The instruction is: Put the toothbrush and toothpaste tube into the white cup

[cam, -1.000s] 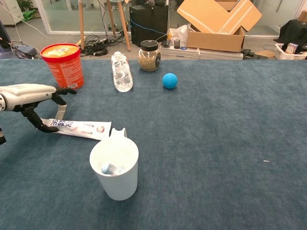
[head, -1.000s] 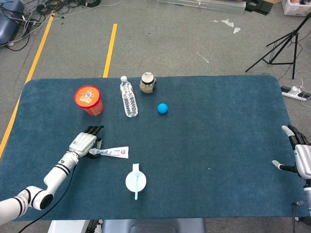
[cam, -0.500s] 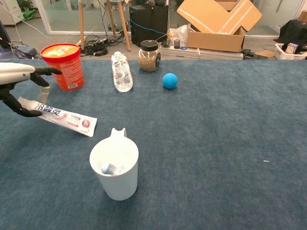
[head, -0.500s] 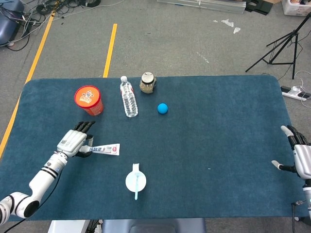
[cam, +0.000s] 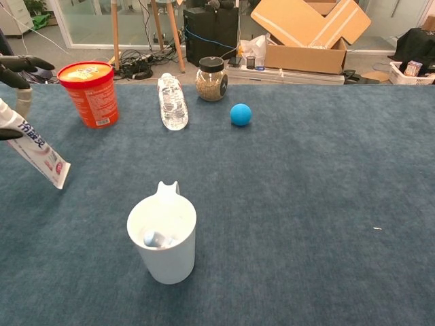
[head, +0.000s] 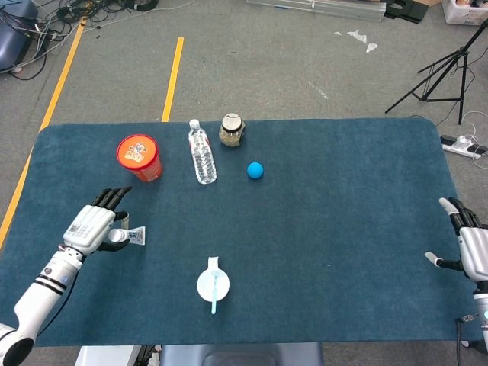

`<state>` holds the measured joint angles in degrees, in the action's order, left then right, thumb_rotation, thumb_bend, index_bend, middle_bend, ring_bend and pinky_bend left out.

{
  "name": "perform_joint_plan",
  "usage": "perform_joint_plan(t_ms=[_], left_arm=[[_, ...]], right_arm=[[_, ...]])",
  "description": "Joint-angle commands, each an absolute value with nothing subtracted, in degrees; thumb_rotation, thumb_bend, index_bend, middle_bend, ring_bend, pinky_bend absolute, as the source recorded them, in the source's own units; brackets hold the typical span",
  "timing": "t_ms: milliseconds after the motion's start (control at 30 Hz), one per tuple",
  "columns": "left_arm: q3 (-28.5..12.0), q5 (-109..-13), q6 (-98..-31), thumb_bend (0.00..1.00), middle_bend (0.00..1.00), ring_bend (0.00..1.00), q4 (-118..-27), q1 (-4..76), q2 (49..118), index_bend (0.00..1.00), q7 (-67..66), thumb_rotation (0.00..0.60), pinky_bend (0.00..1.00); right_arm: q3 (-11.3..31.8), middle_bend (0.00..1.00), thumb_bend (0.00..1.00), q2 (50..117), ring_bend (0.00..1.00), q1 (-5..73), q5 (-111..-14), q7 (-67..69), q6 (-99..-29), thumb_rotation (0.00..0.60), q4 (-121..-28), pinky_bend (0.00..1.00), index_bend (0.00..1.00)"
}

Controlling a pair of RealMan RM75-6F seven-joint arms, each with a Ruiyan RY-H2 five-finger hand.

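Cup (cam: 162, 238), white, lower centre, holds toothbrush (head: 216, 290) (handle protruding). Left hand (head: 94, 227) fingers clamped on toothpaste tube (cam: 37, 150), blue lettering unreadable; right hand (head: 473, 245) fingers apart.

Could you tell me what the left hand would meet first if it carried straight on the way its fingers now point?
Probably the orange tub: the left hand points up the table toward it while holding the toothpaste tube. It may be raised, so it could pass over.

Tilted toothpaste tube (cam: 37, 147) aloft; toothbrush (head: 216, 293) inside white cup (cam: 163, 239).
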<state>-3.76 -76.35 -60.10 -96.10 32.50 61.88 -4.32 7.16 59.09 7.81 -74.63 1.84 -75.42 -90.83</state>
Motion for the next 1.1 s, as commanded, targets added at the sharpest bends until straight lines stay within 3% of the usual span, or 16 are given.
perform_joint_plan(t_ms=[33, 600, 1100], left_arm=[[-3.9, -76.7, -61.4, 0.55, 0.0, 0.0, -98.1, 31.3, 59.9, 0.68, -3.1, 0.6, 0.0], [-6.1, -79.6, -60.0, 0.59, 0.0, 0.0, -111.1, 28.8, 44.5, 0.7, 15.9, 0.6, 0.0], [-7.4, -83.1, -56.1, 0.61, 0.0, 0.0, -122.3, 31.0, 38.2, 0.7, 15.0, 0.6, 0.0]], right_arm=[[7.1, 0.1, 0.0, 59.1, 0.15, 7.8, -74.7, 1.9, -75.4, 0.6, -90.8, 0.57, 0.12], [7.0, 0.1, 0.0, 59.5, 0.15, 8.1, -74.4, 0.8, -75.0, 0.6, -90.7, 0.57, 0.12], [7.0, 0.1, 0.0, 59.7, 0.15, 8.4, -74.1, 0.5, -74.3, 0.6, -90.5, 0.57, 0.12]])
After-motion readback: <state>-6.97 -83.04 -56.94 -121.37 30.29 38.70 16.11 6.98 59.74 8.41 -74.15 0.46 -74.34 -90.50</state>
